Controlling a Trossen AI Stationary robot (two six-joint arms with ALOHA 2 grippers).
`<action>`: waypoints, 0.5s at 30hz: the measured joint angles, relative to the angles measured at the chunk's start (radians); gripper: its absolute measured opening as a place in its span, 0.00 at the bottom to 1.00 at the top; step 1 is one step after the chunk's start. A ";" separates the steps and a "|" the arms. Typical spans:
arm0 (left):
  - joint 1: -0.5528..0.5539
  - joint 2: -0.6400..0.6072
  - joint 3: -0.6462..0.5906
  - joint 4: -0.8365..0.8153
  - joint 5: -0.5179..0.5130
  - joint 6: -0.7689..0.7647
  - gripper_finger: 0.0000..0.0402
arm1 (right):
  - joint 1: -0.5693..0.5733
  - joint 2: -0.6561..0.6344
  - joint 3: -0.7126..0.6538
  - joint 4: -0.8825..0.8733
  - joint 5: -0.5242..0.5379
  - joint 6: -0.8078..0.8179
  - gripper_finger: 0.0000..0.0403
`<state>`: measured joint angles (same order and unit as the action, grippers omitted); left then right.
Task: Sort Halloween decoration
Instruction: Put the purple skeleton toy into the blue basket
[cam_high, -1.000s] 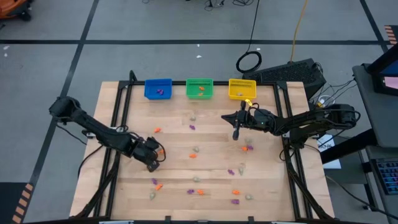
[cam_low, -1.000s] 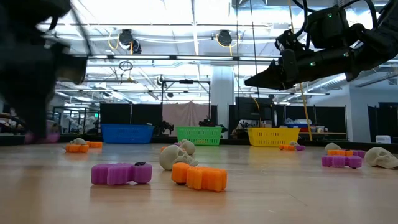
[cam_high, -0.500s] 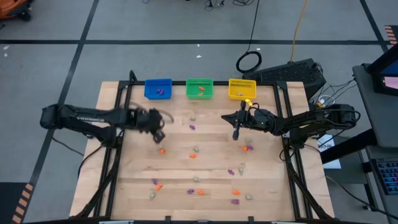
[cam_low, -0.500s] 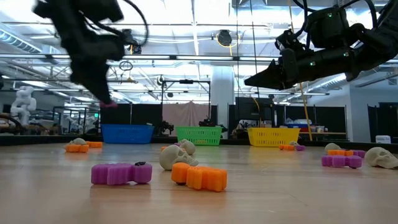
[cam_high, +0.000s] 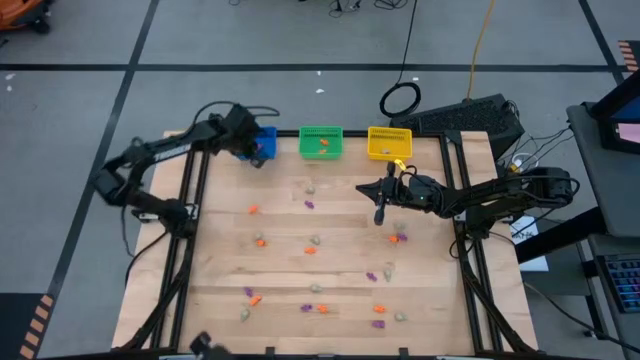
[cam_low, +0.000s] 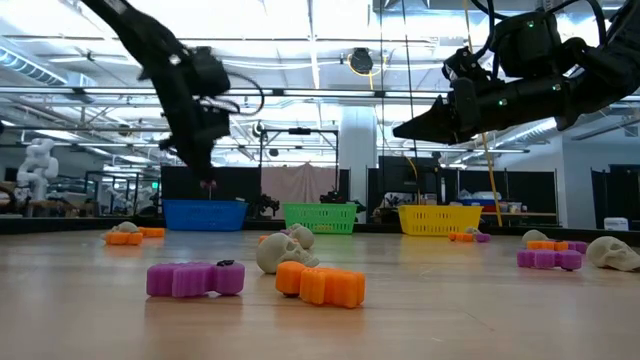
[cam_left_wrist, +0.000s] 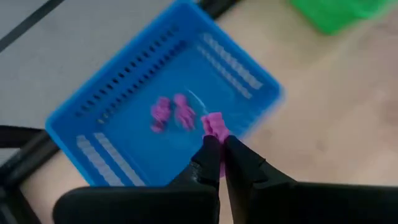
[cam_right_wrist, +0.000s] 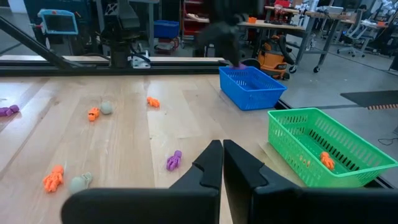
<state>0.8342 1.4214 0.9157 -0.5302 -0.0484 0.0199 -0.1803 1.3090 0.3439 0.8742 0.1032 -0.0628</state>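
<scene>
Small purple, orange and pale trinkets lie scattered on the wooden table (cam_high: 220, 280), among them an orange one (cam_high: 260, 241) and a purple one (cam_high: 309, 203). My left gripper (cam_left_wrist: 221, 142) hangs over the blue bin (cam_left_wrist: 106, 112) at the far left, shut on a purple trinket (cam_left_wrist: 214, 124). It shows above the bin in the high view too (cam_high: 256, 150). Two purple trinkets (cam_left_wrist: 171, 113) lie on the bin's floor. My right gripper (cam_high: 362, 187) hovers shut and level above the table's right half, holding nothing. My left gripper pinches the purple trinket's lower end (cam_left_wrist: 216, 135) between its two fingertips. The rest of the trinket sticks out past the tips. The fingers slant downward toward the far edge. The trinket is lifted clear, above the blue bin's floor.
A green bin (cam_high: 321, 141) with orange trinkets and a yellow bin (cam_high: 389, 142) stand beside the blue one along the far edge. A black frame (cam_high: 190, 200) runs along the table's sides. Bare wood lies between the bins and the trinkets.
My left gripper has swung from the table's near-left area toward the far edge and upward, turning as it went. It now hangs over the blue bin, still shut on the purple trinket.
</scene>
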 joint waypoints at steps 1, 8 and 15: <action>0.020 0.036 0.012 0.015 0.003 0.016 0.02 | 0.000 0.000 0.000 0.000 0.000 0.004 0.00; 0.101 0.242 0.103 0.099 0.007 0.074 0.02 | 0.000 0.000 0.000 -0.003 0.000 0.019 0.00; 0.108 0.313 0.131 0.101 0.037 0.089 0.02 | 0.000 0.000 0.000 -0.003 0.000 0.029 0.00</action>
<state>0.9421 1.7342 1.0466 -0.4293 -0.0116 0.1089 -0.1805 1.3090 0.3439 0.8708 0.1032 -0.0334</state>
